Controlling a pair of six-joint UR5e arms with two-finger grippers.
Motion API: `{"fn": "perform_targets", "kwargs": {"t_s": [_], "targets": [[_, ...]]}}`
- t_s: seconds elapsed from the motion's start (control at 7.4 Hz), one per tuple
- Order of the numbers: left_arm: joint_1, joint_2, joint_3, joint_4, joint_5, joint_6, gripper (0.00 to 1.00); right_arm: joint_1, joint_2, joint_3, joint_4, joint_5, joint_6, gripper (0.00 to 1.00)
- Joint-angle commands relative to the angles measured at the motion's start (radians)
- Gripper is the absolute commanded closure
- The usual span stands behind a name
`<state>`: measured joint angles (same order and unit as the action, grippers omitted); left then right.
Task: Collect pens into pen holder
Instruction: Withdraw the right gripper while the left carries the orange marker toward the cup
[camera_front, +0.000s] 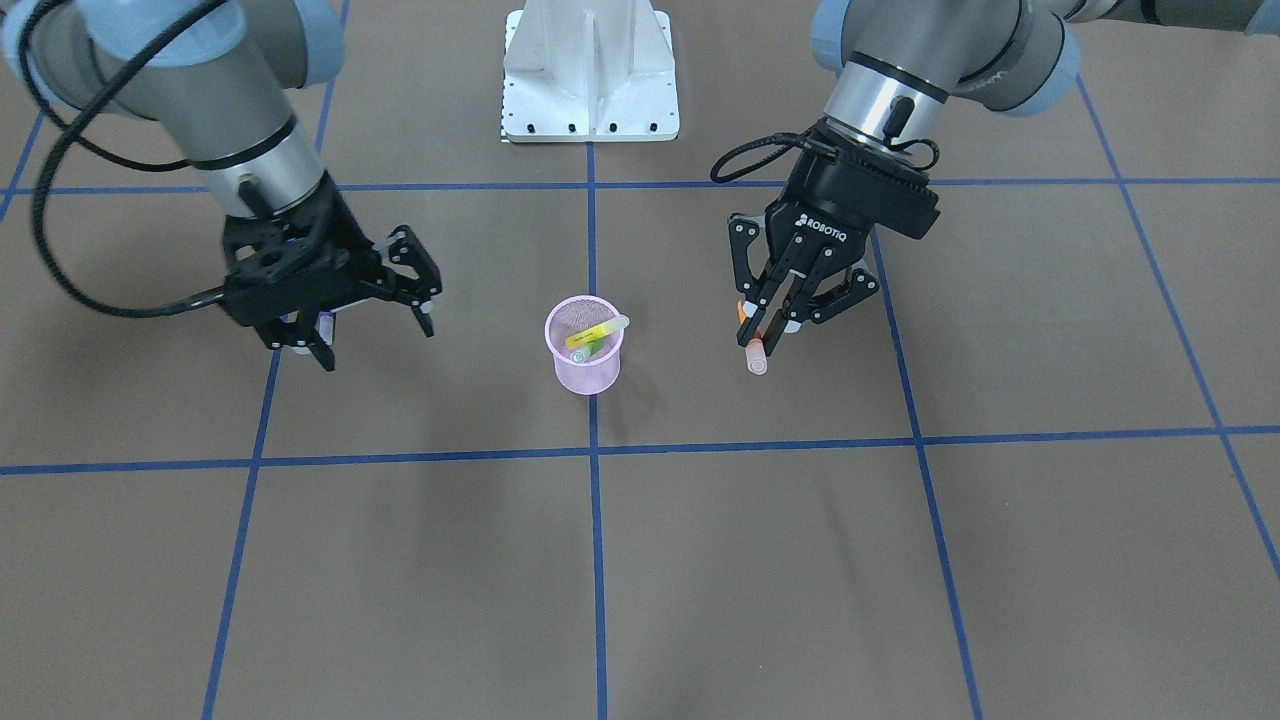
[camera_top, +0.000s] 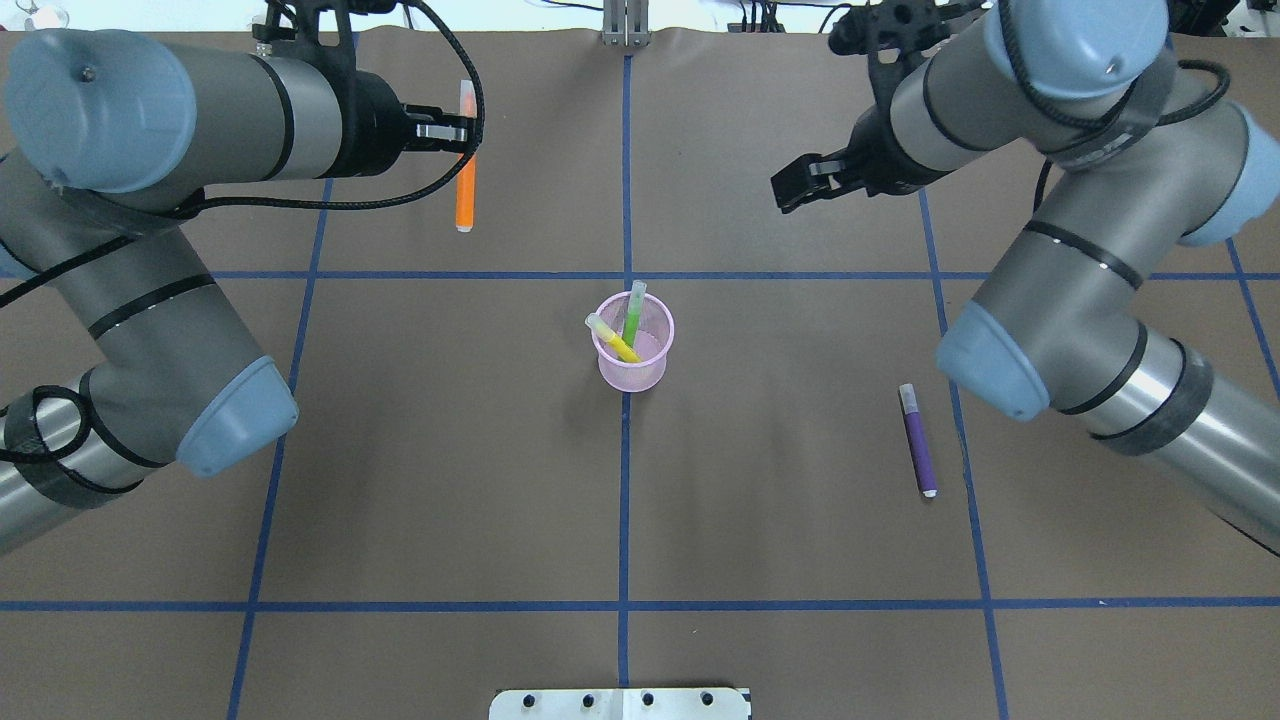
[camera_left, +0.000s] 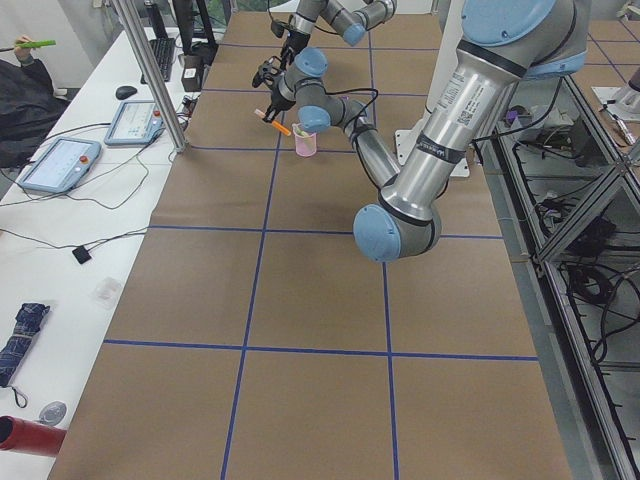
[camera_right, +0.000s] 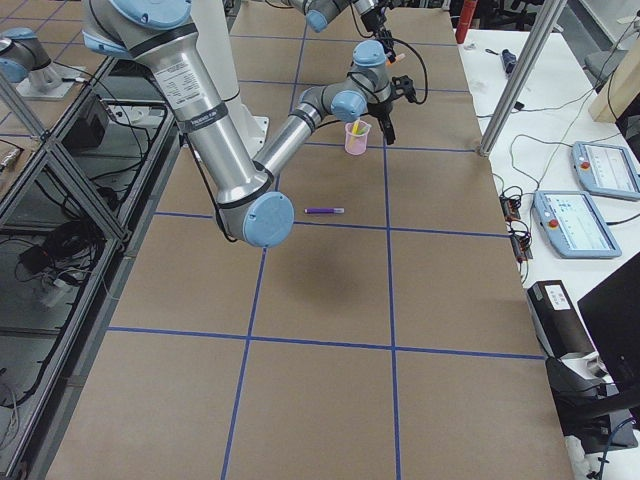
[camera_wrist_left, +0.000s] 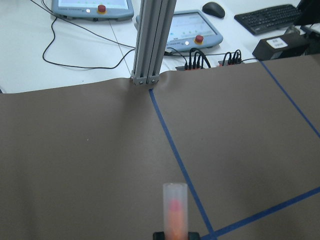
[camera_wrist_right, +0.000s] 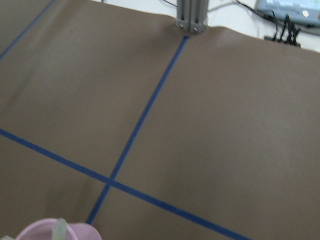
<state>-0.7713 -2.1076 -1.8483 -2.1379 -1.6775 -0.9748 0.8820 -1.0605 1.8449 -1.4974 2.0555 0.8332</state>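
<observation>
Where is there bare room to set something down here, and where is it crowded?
Bare: the square between the pen holder and the left arm, and the row along the base plate. Crowded: the holder, the square with the purple pen, and under the left gripper gripping the orange pen.

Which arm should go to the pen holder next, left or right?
Left. Its jaws are shut on the orange pen, ready to carry to the pen holder. The right jaws are open and empty; the purple pen lies on the table.
</observation>
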Motion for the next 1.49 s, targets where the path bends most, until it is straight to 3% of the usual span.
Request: {"fn": "perform_targets", "kwargs": {"t_s": [0.0,0.41,0.68,0.81,0.95,1.08,1.35], "targets": [[0.039,0.008,-0.002,-0.124,0.115,-0.086,1.0,0.058,-0.088,-0.004,-0.081,0.088,0.046,0.01],[0.2,-0.018,0.02,-0.259,0.316,-0.142,1.0,0.055,-0.209,-0.012,-0.067,0.101,0.047,0.01],[0.275,-0.049,0.108,-0.353,0.428,-0.143,1.0,-0.035,-0.204,-0.021,-0.055,0.092,0.064,0.01],[0.297,-0.058,0.2,-0.45,0.474,-0.142,1.0,-0.052,-0.2,-0.024,0.001,0.094,0.117,0.01],[0.297,-0.095,0.307,-0.543,0.487,-0.142,1.0,-0.102,-0.196,-0.061,0.067,0.086,0.224,0.01],[0.297,-0.101,0.339,-0.584,0.487,-0.14,1.0,-0.107,-0.194,-0.087,0.125,0.087,0.242,0.01],[0.297,-0.103,0.339,-0.585,0.487,-0.139,1.0,-0.107,-0.205,-0.092,0.129,0.089,0.228,0.01]]}}
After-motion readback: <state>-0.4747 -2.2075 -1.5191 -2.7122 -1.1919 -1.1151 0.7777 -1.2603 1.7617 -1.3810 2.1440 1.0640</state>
